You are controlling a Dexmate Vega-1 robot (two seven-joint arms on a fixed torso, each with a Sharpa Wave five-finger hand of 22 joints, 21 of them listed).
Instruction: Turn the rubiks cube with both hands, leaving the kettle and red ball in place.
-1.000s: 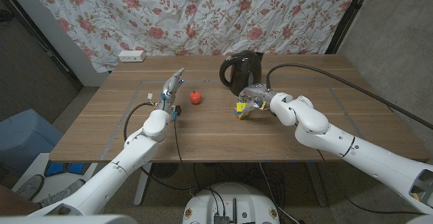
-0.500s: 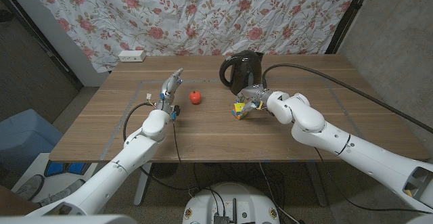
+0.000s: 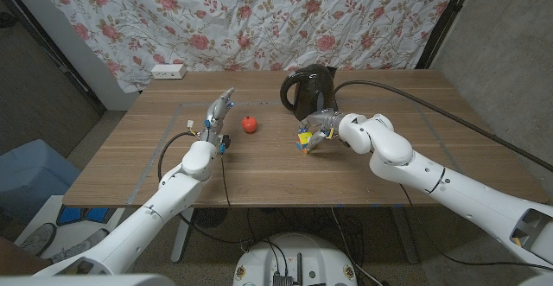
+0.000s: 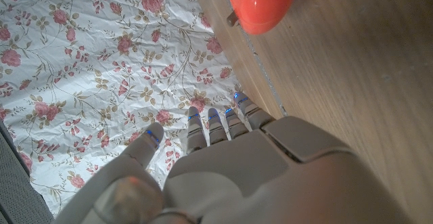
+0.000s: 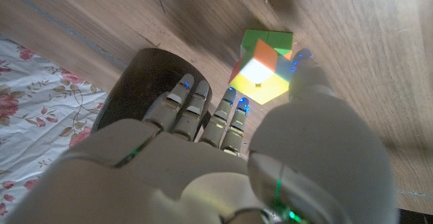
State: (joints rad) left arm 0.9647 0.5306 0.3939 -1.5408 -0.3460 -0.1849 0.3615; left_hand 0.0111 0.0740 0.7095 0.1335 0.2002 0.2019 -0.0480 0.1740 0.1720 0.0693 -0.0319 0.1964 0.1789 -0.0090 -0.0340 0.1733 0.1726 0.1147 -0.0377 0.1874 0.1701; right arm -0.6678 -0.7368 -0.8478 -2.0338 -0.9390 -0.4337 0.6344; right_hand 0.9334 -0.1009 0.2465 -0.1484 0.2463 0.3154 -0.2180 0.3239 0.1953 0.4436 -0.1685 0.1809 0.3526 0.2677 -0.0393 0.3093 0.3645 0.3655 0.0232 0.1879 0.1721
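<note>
The right hand (image 3: 321, 130) grips the rubiks cube (image 3: 305, 138), just at 6 o'clock of the kettle (image 3: 308, 91). The left hand (image 3: 218, 113) holds nothing, fingers straight, at 9 o'clock of the red ball (image 3: 250, 123).

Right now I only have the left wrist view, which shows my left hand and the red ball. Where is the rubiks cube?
Observer: The rubiks cube sits just in front of the kettle, on the robot's right of the red ball.
Operator: Is the right hand on it?
Observer: Yes, the right hand holds it between thumb and fingers, and the cube is tilted.
Operator: How far off is my left hand?
Observer: The left hand holds nothing. It is on the ball's far side from the cube, so the ball lies between them.
</note>
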